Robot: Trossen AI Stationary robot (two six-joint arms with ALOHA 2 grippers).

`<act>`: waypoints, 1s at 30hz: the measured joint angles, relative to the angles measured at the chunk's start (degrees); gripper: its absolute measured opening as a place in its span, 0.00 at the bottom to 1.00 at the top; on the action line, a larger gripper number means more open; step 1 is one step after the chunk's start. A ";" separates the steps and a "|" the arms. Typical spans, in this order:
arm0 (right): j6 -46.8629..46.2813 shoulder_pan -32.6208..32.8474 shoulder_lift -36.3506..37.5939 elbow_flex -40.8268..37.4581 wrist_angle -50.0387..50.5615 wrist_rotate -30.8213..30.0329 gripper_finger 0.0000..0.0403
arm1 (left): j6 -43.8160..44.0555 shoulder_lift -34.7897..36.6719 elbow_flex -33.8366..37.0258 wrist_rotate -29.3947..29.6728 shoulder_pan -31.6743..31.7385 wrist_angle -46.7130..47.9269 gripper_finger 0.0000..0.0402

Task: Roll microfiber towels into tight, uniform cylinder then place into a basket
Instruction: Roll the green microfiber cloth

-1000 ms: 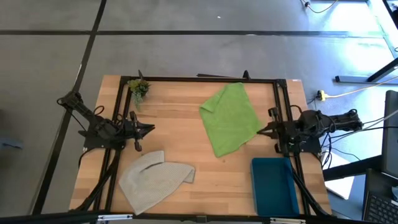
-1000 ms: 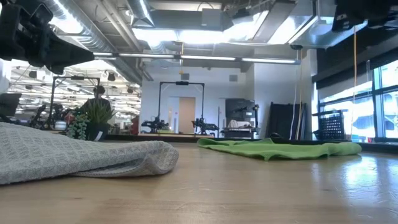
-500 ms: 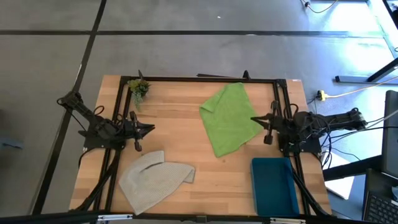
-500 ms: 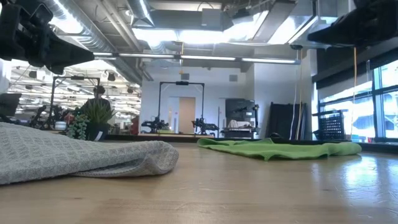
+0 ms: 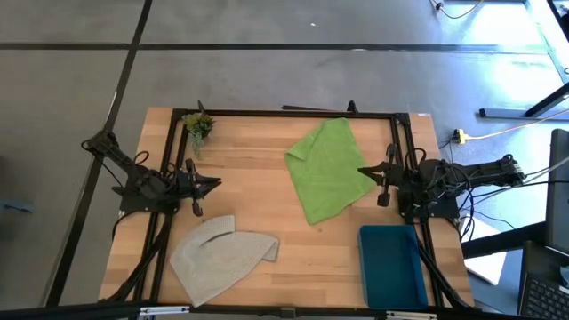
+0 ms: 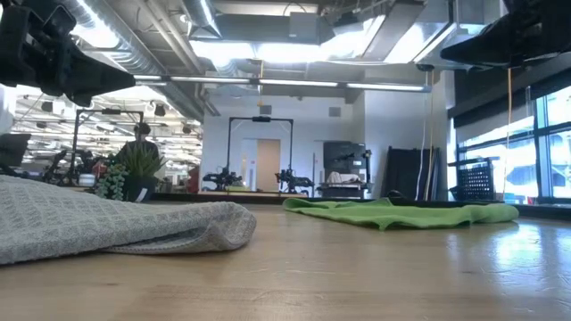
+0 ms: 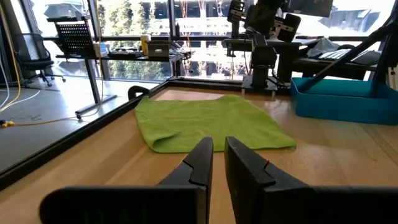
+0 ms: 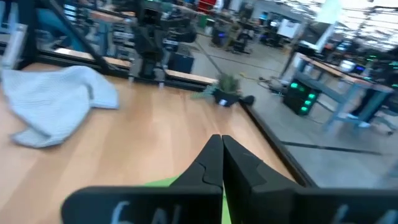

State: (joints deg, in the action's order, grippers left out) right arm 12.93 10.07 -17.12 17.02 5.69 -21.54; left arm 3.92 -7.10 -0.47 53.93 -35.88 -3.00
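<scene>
The lime green towel (image 5: pixel 327 169) lies spread flat at the table's far right, one corner folded over. The grey-beige towel (image 5: pixel 222 256) lies crumpled and partly folded at the near left. The teal basket (image 5: pixel 391 265) stands at the near right corner. My left gripper (image 5: pixel 216 184) hovers level at the left side, pointing toward the green towel (image 7: pixel 205 121), shut to a thin slit with nothing in it. My right gripper (image 5: pixel 360 171) is shut. It hangs above the green towel's right edge, clear of the cloth.
A small potted plant (image 5: pixel 197 126) stands at the far left corner. A dark metal frame (image 5: pixel 284 114) runs along the table's far edge and sides. Bare wood (image 5: pixel 258 191) lies between the two towels.
My right gripper has swung its tip toward the table's far edge and come out a little over the green towel's right edge, staying shut. It is still moving slowly. Both towels lie as before.
</scene>
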 joint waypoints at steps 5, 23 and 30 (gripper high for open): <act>-0.26 0.00 0.02 0.00 -2.43 2.10 0.01 | -0.02 -0.02 0.00 -0.02 0.02 0.00 0.07; 6.91 -5.70 -0.15 0.04 -12.93 1.82 0.01 | -19.41 -0.02 -3.24 -3.99 0.03 -7.89 0.07; 6.81 -11.65 -5.19 4.14 -12.66 1.69 0.01 | -25.97 -3.96 -8.99 -3.98 2.95 -7.81 0.07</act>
State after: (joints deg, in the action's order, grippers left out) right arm 19.74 -1.59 -22.31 21.15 -6.97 -19.86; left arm -22.05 -11.06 -9.46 49.95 -32.93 -10.81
